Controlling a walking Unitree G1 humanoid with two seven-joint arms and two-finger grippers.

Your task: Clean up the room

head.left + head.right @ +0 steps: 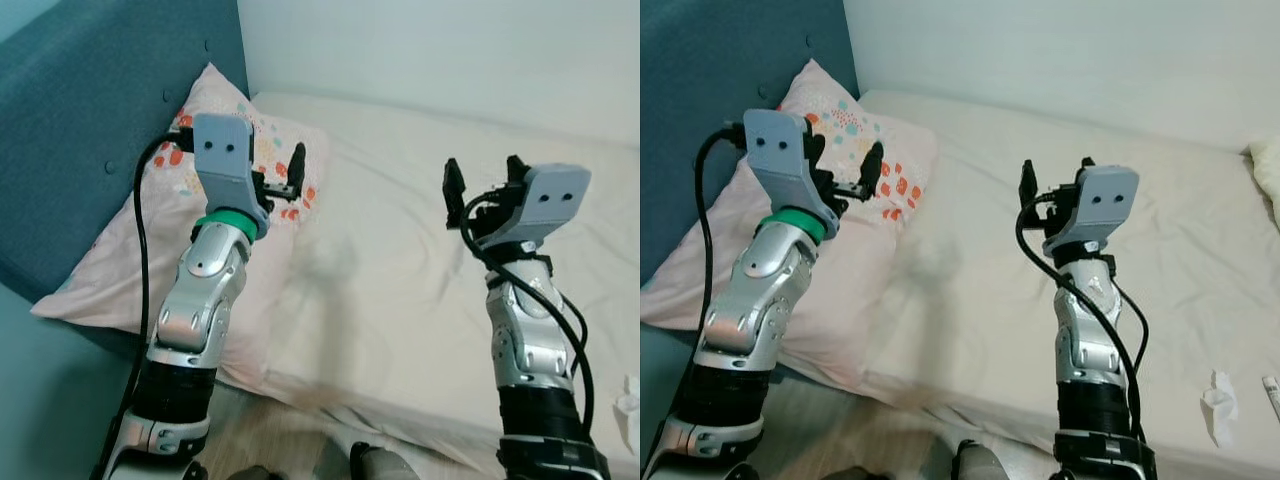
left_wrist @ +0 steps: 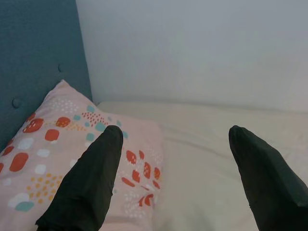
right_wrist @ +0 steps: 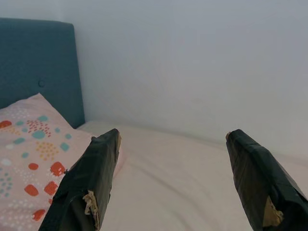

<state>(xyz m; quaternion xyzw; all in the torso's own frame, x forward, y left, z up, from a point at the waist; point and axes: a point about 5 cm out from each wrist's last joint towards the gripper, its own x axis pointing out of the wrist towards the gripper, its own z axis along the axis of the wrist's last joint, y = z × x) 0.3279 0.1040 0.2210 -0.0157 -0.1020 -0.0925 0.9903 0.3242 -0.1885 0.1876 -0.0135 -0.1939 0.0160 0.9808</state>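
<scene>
- the left gripper (image 1: 280,172) is raised above the near edge of the bed (image 1: 420,300), its two black fingers (image 2: 86,187) spread wide apart with nothing between them.
- the right gripper (image 1: 485,180) is raised at about the same height, well apart from the left one, fingers (image 3: 89,187) also spread wide and holding nothing; the tape on their tips looks frayed.
- just below and beyond the left gripper lies a pink pillow (image 1: 150,260) printed with red, teal and yellow spots, flat on the bed; the gripper hovers over its patterned end without touching it.
- in the left wrist view the pillow's (image 2: 53,144) spotted corner sits under and past the outer finger, with the bare cream sheet (image 2: 202,159) beyond the other finger.
- below and ahead of the right gripper is only the cream sheet, lightly creased.
- to the outer side of the right arm, close to the near edge of the bed, a crumpled white tissue (image 1: 1220,403) lies on the sheet, and just beside it a small white item (image 1: 1273,395) is cut off by the frame; what it is cannot be told.
- further off on that same side, a pale cushion edge (image 1: 1266,172) shows at the border.
- beyond the left gripper the pillow's far side leans against a teal buttoned headboard (image 1: 90,110).
- past both grippers, at the far side of the bed, stands a plain pale wall (image 1: 450,50).
</scene>
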